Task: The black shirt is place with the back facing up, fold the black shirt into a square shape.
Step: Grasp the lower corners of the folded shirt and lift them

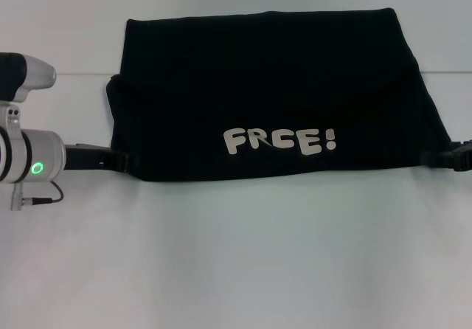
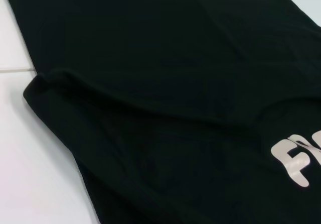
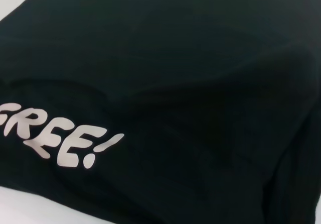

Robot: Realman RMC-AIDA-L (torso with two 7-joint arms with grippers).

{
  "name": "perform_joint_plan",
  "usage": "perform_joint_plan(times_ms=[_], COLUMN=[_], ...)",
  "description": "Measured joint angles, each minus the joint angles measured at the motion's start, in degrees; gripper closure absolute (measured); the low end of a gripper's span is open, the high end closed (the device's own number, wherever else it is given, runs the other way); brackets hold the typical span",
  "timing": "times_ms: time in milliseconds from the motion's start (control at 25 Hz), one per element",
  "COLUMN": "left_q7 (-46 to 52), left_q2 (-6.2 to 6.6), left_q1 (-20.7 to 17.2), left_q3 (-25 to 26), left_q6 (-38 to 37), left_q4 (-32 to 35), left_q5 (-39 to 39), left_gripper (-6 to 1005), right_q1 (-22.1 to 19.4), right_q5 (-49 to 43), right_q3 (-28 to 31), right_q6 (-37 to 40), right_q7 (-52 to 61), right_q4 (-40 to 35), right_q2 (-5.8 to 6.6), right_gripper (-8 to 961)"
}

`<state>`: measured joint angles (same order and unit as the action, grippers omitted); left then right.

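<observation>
The word "FREE!" [image 1: 280,142] is printed in pale, rounded, chunky letters on the black shirt [image 1: 273,85], low on the panel that faces up; a small fold of cloth cuts across the middle letters in the head view. In the right wrist view the same lettering [image 3: 62,138] is read slanted, ending in its exclamation mark, and in the left wrist view only its first letters [image 2: 301,163] are seen at the frame edge.

The shirt is made of soft, matte black fabric and lies folded into a broad, roughly trapezoid shape, narrower along its far edge. It is laid on a smooth white table [image 1: 236,255], from the centre of the head view towards 12 o'clock. A shallow ridge runs across the cloth where one layer overlaps another, and gentle creases are seen in both wrist views.

The left gripper [image 1: 122,161] is placed at the shirt's lower corner at 9 o'clock, its dark fingers reaching the hem; whether they are wide, narrow or pinching cloth cannot be told. Behind it, a silver wrist with a lit green ring is seen. The right gripper [image 1: 451,157] is placed at the opposite corner at 3 o'clock, mostly cut off, and its state cannot be told either.
</observation>
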<state>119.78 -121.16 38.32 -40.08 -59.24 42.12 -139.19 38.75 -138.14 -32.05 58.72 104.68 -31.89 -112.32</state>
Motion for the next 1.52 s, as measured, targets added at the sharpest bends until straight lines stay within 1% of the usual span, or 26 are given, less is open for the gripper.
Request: perform_joint_plan(times_ms=[200,600,800,1080,1200,1360,1520], left_q7=[0.05,0.17,0.19,0.19,0.19,0.19,0.19], left_q2=[-0.03,-0.04,-0.04,-0.12,-0.12,-0.13,-0.19], left_q1=[0.00,0.00,0.00,-0.04,-0.07,-0.11,-0.21], left_q3=[0.01,0.01,0.01,0.00,0.01,0.00,0.07], left_q6=[0.68,0.96,1.38,1.50,1.50,1.49,1.49], left_q4=[-0.09,-0.20,-0.57,-0.72,-0.72,-0.72,-0.72], left_q5=[0.07,0.01,0.11,0.24,0.24,0.24,0.24], left_gripper=[1001,1000,1001,1001,1001,1000,1000], right_q1=[0.01,-0.14,-0.27,-0.54,-0.53,-0.48,-0.48], right_q5=[-0.04,-0.18,-0.20,-0.29,-0.89,-2.43,-2.66], right_q3=[-1.17,-4.46,-4.84,-5.42,-5.73,-5.80,-5.82], right_q6=[-1.02,-4.25,-4.71,-4.76,-4.84,-4.97,-4.83], right_q7=[-0.18,-0.19,-0.19,-0.19,-0.18,-0.10,0.10], right_q4=[-0.02,-0.09,-1.22,-1.67,-1.69,-2.00,-2.21], right_q2=[-0.04,-0.62,-0.98,-1.06,-1.22,-1.83,-1.95], right_gripper=[255,259,260,263,322,400,478])
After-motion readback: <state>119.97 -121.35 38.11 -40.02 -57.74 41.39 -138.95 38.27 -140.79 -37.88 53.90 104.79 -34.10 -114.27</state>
